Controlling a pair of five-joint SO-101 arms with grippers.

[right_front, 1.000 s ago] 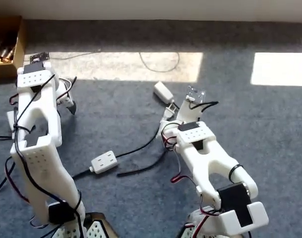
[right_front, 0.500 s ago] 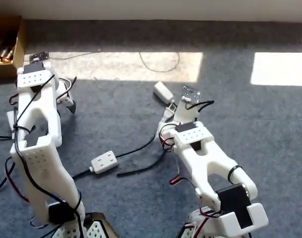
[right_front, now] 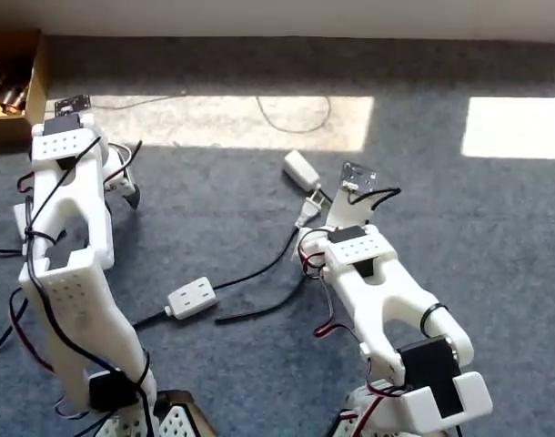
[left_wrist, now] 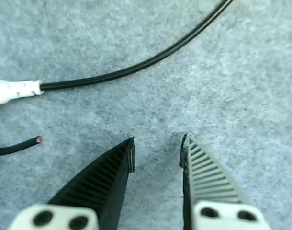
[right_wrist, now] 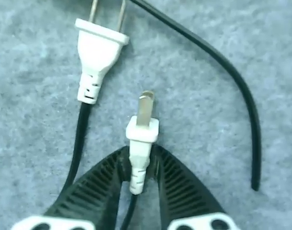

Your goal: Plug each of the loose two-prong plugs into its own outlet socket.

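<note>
Black ridged fingers of my right tool point(right_wrist: 139, 160) are clenched low on a white plug point(right_wrist: 142, 136), prongs pointing away, just beside the second plug point(right_wrist: 99, 48) on the grey carpet point(right_wrist: 222, 38). The outlet strip point(right_front: 191, 296) lies well apart, so I judge a square grip and prongs lined up with the slots matter most. My left tool point(left_wrist: 156, 155) hangs released over carpet.
</note>
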